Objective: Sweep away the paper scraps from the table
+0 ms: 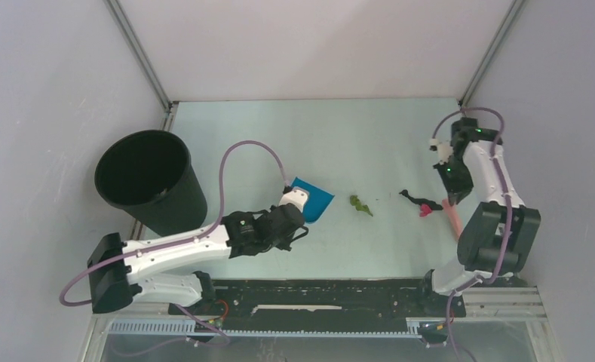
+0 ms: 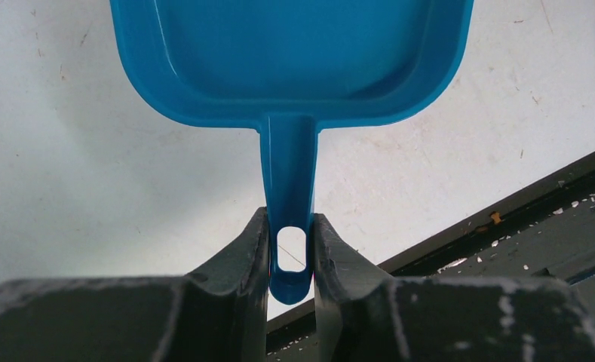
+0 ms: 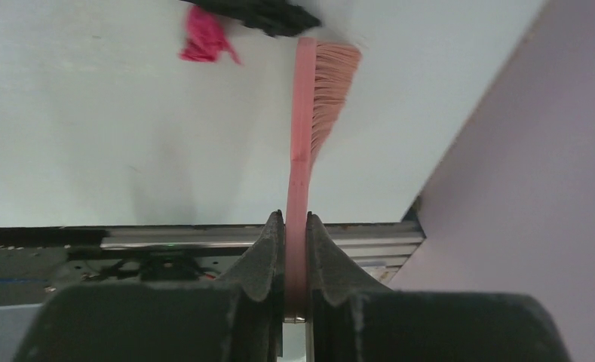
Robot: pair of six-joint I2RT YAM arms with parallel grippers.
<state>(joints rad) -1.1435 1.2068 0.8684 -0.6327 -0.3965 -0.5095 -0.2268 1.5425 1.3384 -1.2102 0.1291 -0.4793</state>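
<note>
On the pale green table (image 1: 339,136) lie paper scraps: a green one (image 1: 360,204), a black one (image 1: 409,194) and a red one (image 1: 426,209). My left gripper (image 2: 290,249) is shut on the handle of the blue dustpan (image 2: 294,60), which rests left of the green scrap (image 1: 313,200). The right gripper (image 3: 295,226) is shut on the handle of the pink brush (image 3: 303,128). Its bristled end lies just right of the red scrap (image 3: 203,38) and touches the black scrap (image 3: 256,11). In the top view the brush (image 1: 455,219) sits by the right arm.
A black bin (image 1: 147,181) stands at the table's left side, close to the left arm. A black rail (image 1: 317,290) runs along the near edge. Grey walls close in the left, right and far sides; the right wall (image 3: 535,188) is near the brush.
</note>
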